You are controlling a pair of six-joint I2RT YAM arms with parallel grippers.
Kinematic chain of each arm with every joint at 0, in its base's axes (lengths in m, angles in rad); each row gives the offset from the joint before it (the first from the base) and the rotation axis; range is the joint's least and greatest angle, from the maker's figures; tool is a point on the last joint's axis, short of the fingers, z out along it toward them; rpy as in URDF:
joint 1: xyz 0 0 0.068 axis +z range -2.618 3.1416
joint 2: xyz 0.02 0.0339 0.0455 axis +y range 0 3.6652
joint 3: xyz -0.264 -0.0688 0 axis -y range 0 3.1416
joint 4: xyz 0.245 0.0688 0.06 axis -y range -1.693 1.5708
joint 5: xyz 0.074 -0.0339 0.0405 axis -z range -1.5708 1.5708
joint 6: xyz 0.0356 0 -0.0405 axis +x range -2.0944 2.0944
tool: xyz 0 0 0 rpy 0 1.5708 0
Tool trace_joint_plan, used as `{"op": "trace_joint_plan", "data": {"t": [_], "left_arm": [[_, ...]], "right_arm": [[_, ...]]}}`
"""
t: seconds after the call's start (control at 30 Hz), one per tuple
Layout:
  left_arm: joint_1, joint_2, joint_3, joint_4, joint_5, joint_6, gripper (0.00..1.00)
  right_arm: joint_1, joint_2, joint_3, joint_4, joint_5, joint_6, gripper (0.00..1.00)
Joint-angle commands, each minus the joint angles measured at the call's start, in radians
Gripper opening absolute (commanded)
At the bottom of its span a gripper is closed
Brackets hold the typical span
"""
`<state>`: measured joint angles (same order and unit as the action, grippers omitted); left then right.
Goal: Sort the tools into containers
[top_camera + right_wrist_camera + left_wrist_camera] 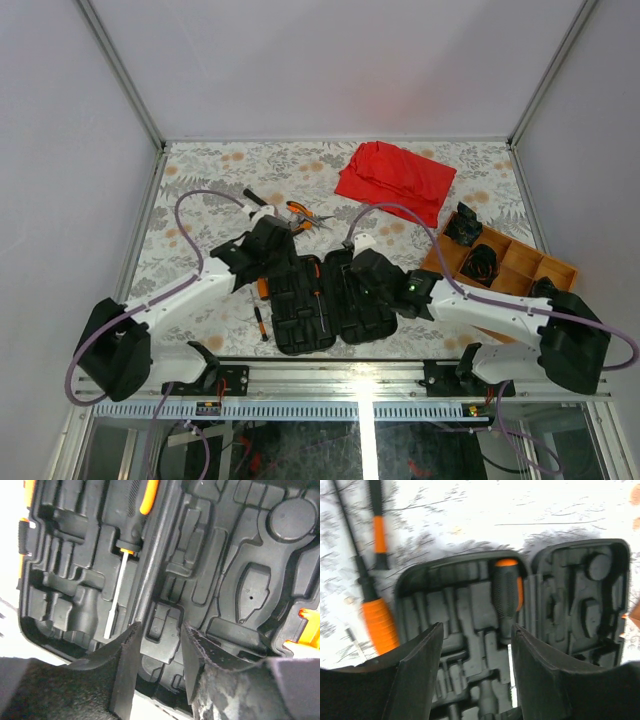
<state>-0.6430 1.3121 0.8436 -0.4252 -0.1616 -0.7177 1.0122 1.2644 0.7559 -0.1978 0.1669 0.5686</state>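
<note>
The black tool case (325, 305) lies open near the front edge. One black-and-orange screwdriver (318, 288) sits in a slot of its left half, and shows in the left wrist view (507, 592) and the right wrist view (134, 507). My left gripper (275, 255) hovers over the case's left half, open and empty (477, 645). My right gripper (362, 272) is over the right half next to the hinge, open and empty (159, 645). Two orange-handled screwdrivers (379, 622) (379, 530) lie on the table left of the case. Orange-handled pliers (303, 215) and a black-handled driver (255, 198) lie behind it.
A red cloth (395, 178) lies at the far middle-right. An orange compartment tray (500, 262) with black items stands at the right. The case's orange latch (307, 630) shows at its right edge. The table has a flowered cover and white walls around it.
</note>
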Motion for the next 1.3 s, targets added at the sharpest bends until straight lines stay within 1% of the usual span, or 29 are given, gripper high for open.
{"op": "trace_joint_plan", "data": {"t": [0.0, 0.03, 0.1, 0.17, 0.43, 0.67, 0.73, 0.8, 0.97, 1.1, 1.27], "left_arm": [[0.046, -0.096, -0.071, -0.074, -0.066, -0.034, 0.56], [0.063, -0.116, -0.082, -0.082, -0.068, -0.036, 0.57], [0.094, -0.155, -0.104, -0.096, -0.071, -0.040, 0.59], [0.120, -0.181, -0.114, -0.113, -0.078, -0.041, 0.62], [0.181, -0.203, -0.121, -0.151, -0.085, -0.040, 0.68], [0.205, -0.180, -0.116, -0.158, -0.086, -0.043, 0.71], [0.210, -0.172, -0.113, -0.164, -0.089, -0.045, 0.71], [0.216, -0.165, -0.111, -0.169, -0.093, -0.046, 0.72], [0.249, -0.141, -0.114, -0.184, -0.087, -0.060, 0.79], [0.275, -0.127, -0.120, -0.173, -0.062, -0.066, 0.80], [0.278, -0.108, -0.107, -0.158, -0.054, -0.068, 0.78]], "right_arm": [[-0.006, 0.075, 0.047, 0.031, 0.007, 0.004, 0.47], [-0.005, 0.098, 0.059, 0.041, -0.006, -0.002, 0.51], [-0.005, 0.147, 0.088, 0.050, -0.018, -0.009, 0.56], [-0.004, 0.195, 0.122, 0.054, -0.024, -0.010, 0.58], [-0.001, 0.321, 0.181, 0.057, -0.025, -0.003, 0.61], [-0.001, 0.393, 0.208, 0.026, -0.011, 0.006, 0.61], [-0.001, 0.426, 0.214, 0.004, 0.013, 0.014, 0.59], [-0.001, 0.433, 0.219, -0.020, 0.030, 0.019, 0.54], [-0.011, 0.420, 0.213, -0.071, 0.072, 0.030, 0.42], [-0.037, 0.403, 0.189, -0.080, 0.079, 0.031, 0.39], [-0.079, 0.351, 0.146, -0.080, 0.073, 0.006, 0.38]]}}
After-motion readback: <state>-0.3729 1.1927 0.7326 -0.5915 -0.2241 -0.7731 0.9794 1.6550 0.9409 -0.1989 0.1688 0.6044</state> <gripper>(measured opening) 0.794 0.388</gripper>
